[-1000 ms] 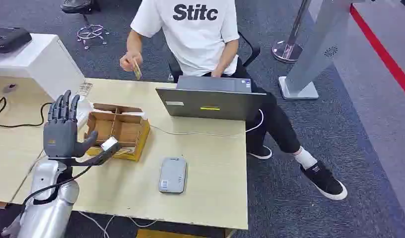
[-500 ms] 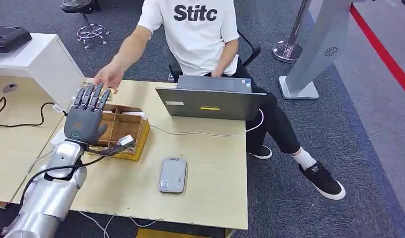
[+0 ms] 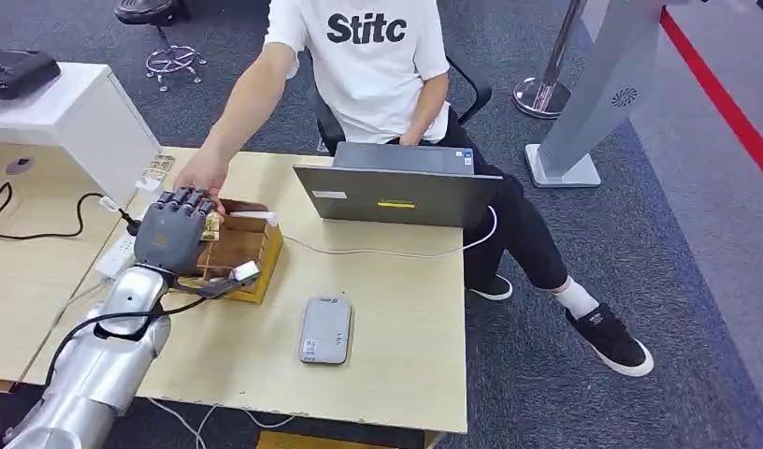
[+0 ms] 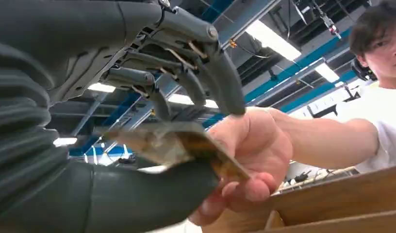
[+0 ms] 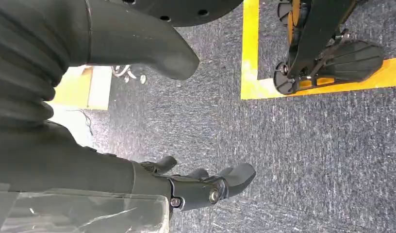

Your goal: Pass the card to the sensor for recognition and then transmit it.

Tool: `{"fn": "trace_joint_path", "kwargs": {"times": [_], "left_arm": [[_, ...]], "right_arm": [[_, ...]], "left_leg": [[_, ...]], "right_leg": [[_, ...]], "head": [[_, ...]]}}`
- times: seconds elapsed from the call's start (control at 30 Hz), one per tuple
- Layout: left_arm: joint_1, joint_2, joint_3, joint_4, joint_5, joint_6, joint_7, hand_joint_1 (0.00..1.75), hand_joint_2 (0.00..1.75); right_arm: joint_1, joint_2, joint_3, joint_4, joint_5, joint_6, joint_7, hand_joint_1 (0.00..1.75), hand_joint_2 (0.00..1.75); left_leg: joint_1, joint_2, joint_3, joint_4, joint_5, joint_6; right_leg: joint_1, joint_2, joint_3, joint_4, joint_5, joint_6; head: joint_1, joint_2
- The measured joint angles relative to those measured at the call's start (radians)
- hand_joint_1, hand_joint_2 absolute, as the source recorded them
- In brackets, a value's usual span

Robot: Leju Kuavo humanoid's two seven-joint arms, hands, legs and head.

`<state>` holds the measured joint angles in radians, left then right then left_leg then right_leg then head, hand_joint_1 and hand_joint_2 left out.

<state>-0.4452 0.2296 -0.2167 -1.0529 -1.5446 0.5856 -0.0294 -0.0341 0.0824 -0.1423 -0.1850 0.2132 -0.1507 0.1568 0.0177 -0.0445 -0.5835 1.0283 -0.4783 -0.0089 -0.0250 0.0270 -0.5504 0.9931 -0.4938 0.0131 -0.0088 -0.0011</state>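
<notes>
A person's hand holds a yellowish card out over the wooden box. My left hand is at the card. The card lies on my thumb, and my fingers curl over it with a small gap showing. The person's fingers still pinch the card's far end. The grey card sensor lies flat on the table, nearer me and to the right of the box. My right hand hangs above the carpet, holding nothing, fingers loosely apart.
An open laptop stands at the table's far side in front of the seated person. A white cabinet and a power strip with cables are to the left. A grey stand rises on the carpet at right.
My left hand has gone from upright with fingers spread to lowered over the box with fingers curled. The person's hand reached across and brought the card into it.
</notes>
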Motion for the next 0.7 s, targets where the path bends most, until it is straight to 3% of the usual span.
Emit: {"fn": "trace_joint_path", "kwargs": {"times": [0.3, 0.43, 0.53, 0.7], "left_arm": [[0.009, -0.009, 0.0, -0.012, 0.044, 0.076, -0.007, 1.75, 1.75], [0.051, -0.042, -0.009, -0.074, 0.104, 0.096, -0.087, 1.75, 1.75], [0.124, -0.09, -0.073, -0.18, 0.092, 0.08, -0.113, 1.75, 1.75], [0.196, -0.139, -0.19, -0.262, 0.114, 0.032, -0.12, 1.75, 1.75]], "right_arm": [[0.0, 0.001, 0.0, 0.0, 0.005, 0.0, 0.0, 0.0, 1.75], [0.0, 0.002, 0.0, 0.0, 0.003, -0.006, 0.001, 0.0, 1.75], [0.0, 0.003, -0.003, 0.0, 0.0, -0.008, 0.002, 0.0, 1.75], [0.001, 0.008, -0.01, 0.0, -0.002, -0.011, 0.002, 0.0, 1.75]], "left_leg": [[0.0, 0.0, 0.0, 0.0, 0.0, 0.0], [-0.001, 0.0, 0.0, 0.0, 0.0, 0.0], [-0.001, -0.002, 0.0, 0.0, 0.0, 0.0], [-0.002, 0.0, -0.001, 0.0, -0.001, 0.001]], "right_leg": [[0.0, 0.0, 0.0, 0.0, 0.0, 0.0], [0.0, 0.0, 0.0, 0.0, 0.0, 0.0], [-0.001, -0.001, 0.0, -0.001, 0.0, 0.0], [-0.001, 0.0, 0.0, -0.002, 0.0, 0.001]], "head": [[0.0, 0.0], [0.0, 0.0], [0.0, 0.0], [0.002, 0.0]]}}
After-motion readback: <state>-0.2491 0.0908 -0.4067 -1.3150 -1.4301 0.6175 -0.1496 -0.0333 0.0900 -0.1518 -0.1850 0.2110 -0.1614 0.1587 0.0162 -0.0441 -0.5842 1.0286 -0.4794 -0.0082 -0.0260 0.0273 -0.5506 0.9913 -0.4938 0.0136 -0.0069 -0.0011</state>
